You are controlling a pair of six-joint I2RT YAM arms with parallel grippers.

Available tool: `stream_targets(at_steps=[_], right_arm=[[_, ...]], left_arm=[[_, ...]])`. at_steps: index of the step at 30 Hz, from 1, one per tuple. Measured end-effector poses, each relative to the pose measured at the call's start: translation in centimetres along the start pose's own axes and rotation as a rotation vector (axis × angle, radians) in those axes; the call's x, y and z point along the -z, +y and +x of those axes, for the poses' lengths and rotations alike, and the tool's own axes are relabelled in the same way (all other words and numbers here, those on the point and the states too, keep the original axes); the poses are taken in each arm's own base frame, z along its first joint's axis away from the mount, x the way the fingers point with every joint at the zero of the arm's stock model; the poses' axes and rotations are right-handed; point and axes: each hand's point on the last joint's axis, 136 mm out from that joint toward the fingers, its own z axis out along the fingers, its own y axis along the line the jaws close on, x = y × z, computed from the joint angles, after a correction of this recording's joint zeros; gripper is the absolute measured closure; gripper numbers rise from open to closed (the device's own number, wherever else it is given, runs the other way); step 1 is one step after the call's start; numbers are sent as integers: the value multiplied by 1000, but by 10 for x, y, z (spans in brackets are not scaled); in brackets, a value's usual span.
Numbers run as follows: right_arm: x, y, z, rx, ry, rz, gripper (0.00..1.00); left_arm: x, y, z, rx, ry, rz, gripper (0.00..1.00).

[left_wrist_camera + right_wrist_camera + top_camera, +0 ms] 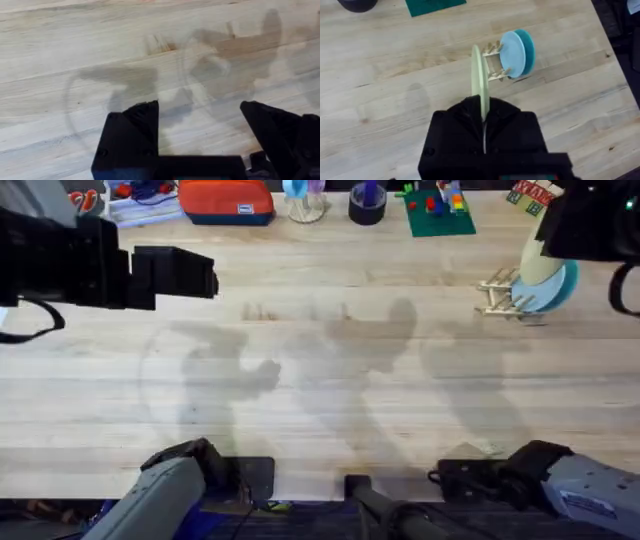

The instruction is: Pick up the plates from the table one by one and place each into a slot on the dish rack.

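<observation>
Pale butcher-block planks of the table [330, 380] run wide and bare under me, with clutter only along the far edge. My right gripper [483, 117] is clamped on the rim of the cream-yellow plate [478, 75], which I hold on edge, its thin profile pointing straight ahead of my fingers. Just beyond that edge stands the dish rack [493, 64], with the pale blue plate [512, 54] and the teal plate [527, 49] already upright in its slots on the far side. The open pegs face me, so I judge the move ahead is a short forward-and-down slide, keeping the plate's flat face parallel to the blue one. My left gripper [200, 145] hovers spread wide and empty over bare wood, well away from the rack; the right arm is plainly the nearer.
</observation>
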Motion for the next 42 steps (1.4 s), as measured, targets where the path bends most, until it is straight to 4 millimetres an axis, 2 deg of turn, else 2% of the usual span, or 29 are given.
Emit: stream_targets(at_steps=[6, 19, 30, 38, 42], right_arm=[[-2, -5, -1, -11, 4, 14, 973], [-21, -43, -3, -29, 66, 111, 972], [-43, -37, -13, 17, 54, 54, 973], [-49, -45, -14, 89, 69, 62, 973], [-54, -41, -15, 94, 74, 15, 973]], left_arm=[[0, 0, 0, 0, 0, 0, 6], [0, 0, 0, 0, 0, 0, 7], [0, 0, 0, 0, 0, 0, 8], [0, 0, 0, 0, 0, 0, 6], [0, 0, 0, 0, 0, 0, 7]])
